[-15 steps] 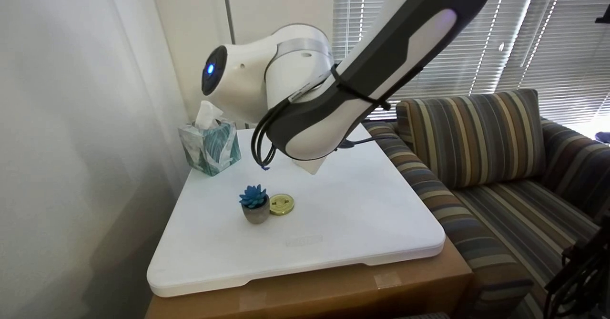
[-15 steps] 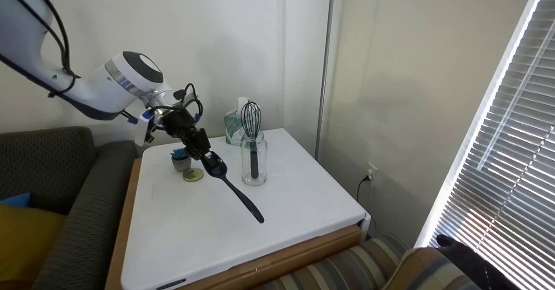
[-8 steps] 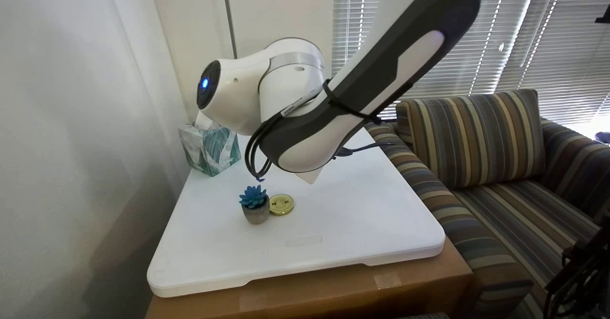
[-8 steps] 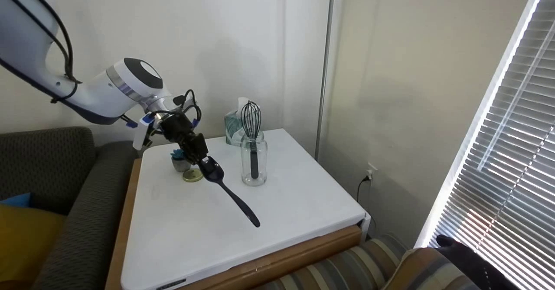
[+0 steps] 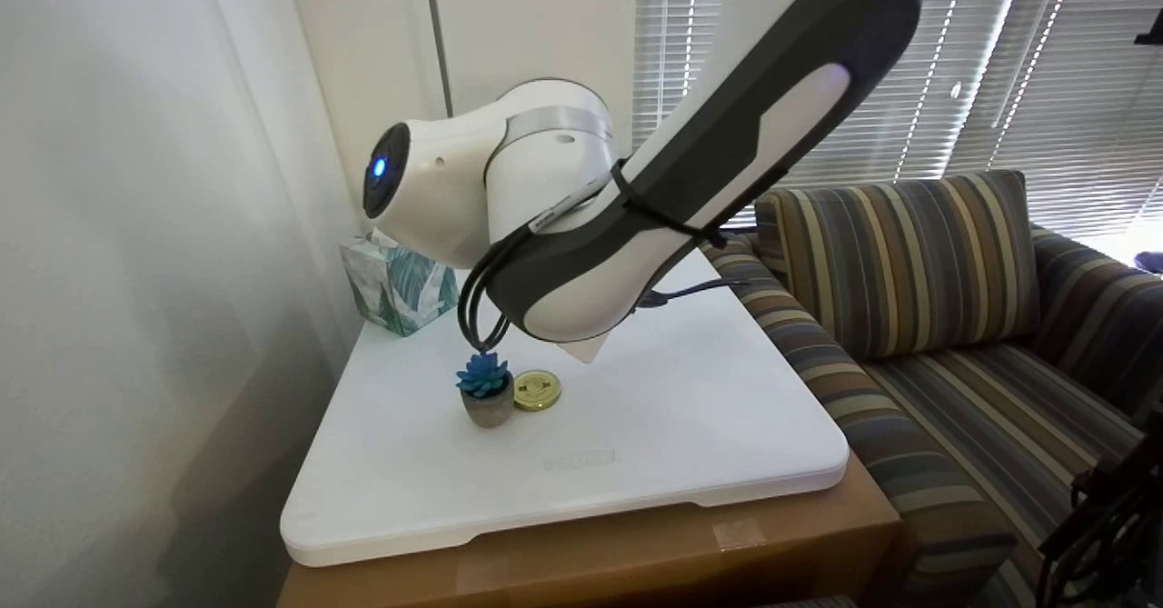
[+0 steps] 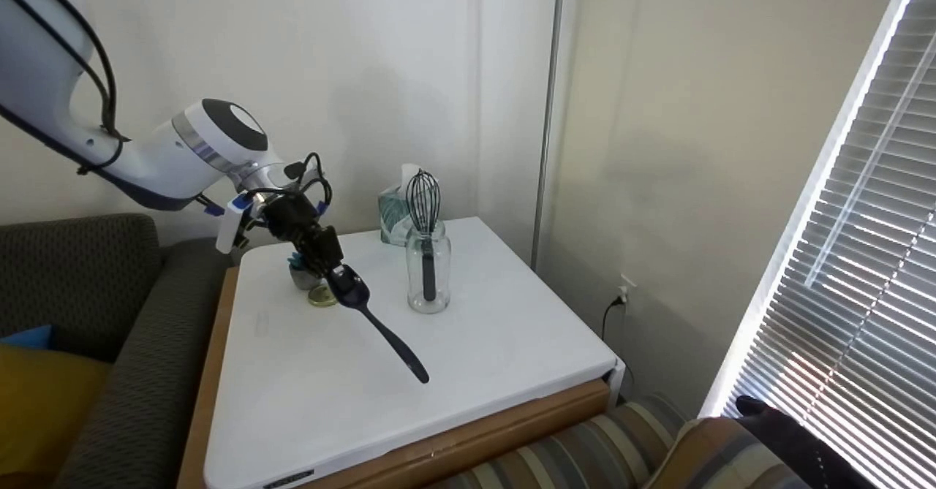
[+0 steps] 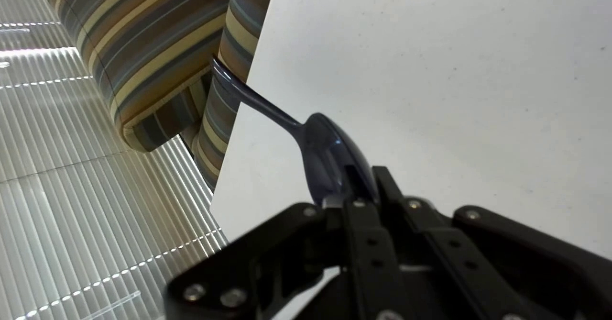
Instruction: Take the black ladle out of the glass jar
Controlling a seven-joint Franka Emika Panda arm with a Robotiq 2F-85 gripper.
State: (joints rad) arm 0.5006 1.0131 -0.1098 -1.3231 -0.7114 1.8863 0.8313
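Over the tabletop [image 6: 307,394], the tool [image 7: 367,181] is pinched nearly together on the bowl end of the black ladle [image 7: 322,155], handle pointing away from it. Ladle's fully out of the glass jar [image 6: 442,275] & apart from it, so the main job looks done. Jar's upright w/ just the whisk [image 6: 423,202] in it, AFAICT. Left: prob. only to set ladle down & let go; can't tell if its handle tip touches, tho it looks airborne.
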